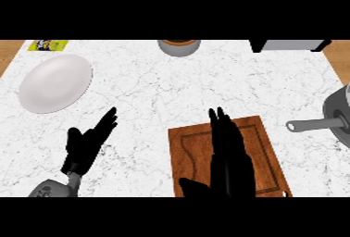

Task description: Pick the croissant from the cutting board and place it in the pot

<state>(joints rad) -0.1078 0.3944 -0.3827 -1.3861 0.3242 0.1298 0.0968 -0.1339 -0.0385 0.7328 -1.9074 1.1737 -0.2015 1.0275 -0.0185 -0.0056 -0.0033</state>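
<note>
Right hand (229, 152) stretched flat over the wooden cutting board (191, 157), fingers straight and together, pointing away toward the far side of the bench (178, 88); clamped on nothing visible. Likely hovering there to come down on the croissant, though no croissant visible: either hidden beneath the black palm and fingers or not in sight, impossible to tell which. Left hand (89, 143) resting near the lower left, fingers straight and slightly spread, holding nothing, well apart from the board; probably parked out of the way while the other works.

Pot (338, 115) cut by the right edge, its grey handle (314, 124) pointing left toward the board, near the board's far right corner. A short carry to the right, judging by that layout.

Count: one cutting board, one pot, one white plate (54, 83) at far left, one grey round container with a brown inside (179, 46) at the far edge, one grey appliance (290, 45) at far right, one yellow packet (48, 45) at the far left corner, two hands.
</note>
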